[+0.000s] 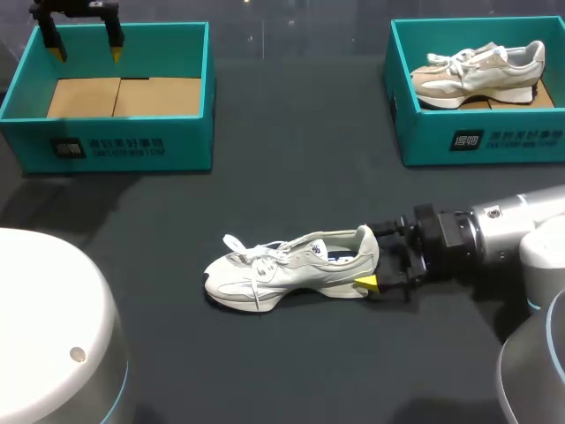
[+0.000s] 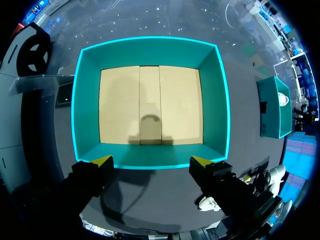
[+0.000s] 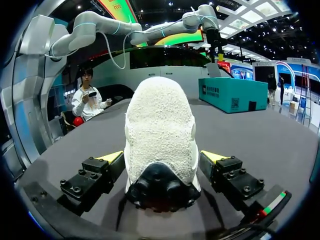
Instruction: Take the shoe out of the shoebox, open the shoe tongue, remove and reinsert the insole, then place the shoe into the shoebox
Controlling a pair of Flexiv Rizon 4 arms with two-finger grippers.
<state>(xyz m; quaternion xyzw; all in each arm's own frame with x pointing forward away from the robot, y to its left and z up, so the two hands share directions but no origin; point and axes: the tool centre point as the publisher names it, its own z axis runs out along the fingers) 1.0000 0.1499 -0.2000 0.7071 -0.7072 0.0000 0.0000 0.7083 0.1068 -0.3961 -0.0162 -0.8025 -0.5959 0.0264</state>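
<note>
Beige shoe lies in right shoebox; cardboard lines left shoebox

A dark, matte table carries three things. At its far side stand two open teal boxes, well apart: the left shoebox near the far left corner and the right shoebox near the far right corner, each with a label on the wall that faces the robot. Nearer the robot, about midway between the two, a white shoe rests on its sole on the bare surface, its toe toward the left, its heel toward the right and its laces loose.
</note>
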